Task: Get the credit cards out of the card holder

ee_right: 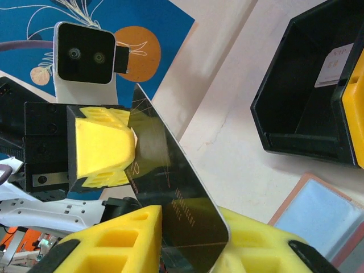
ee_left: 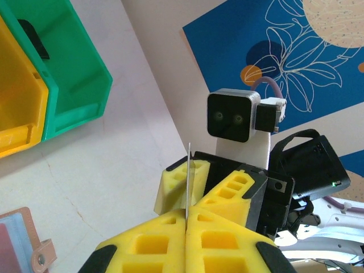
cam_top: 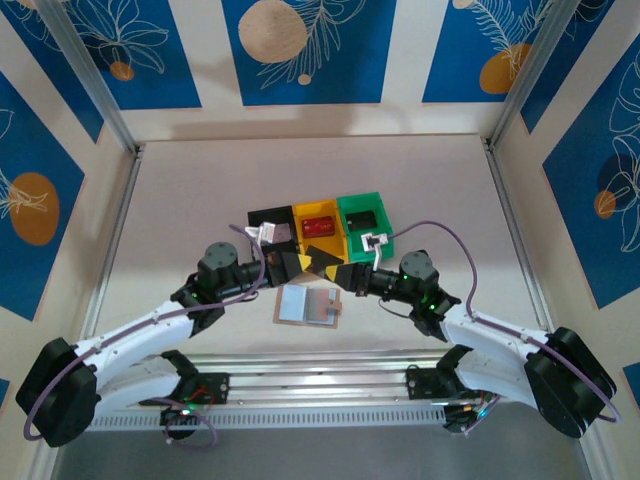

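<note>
Left gripper clamped shut on a dark credit card. Right gripper had its jaws narrowly flanking the card; grip indeterminate.

Black bin, yellow bin, green bin abut on table.

Faint print on the dark card cannot be read.

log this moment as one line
left gripper: shut on card | right gripper: around card, grip unclear | holder: open on table
</note>
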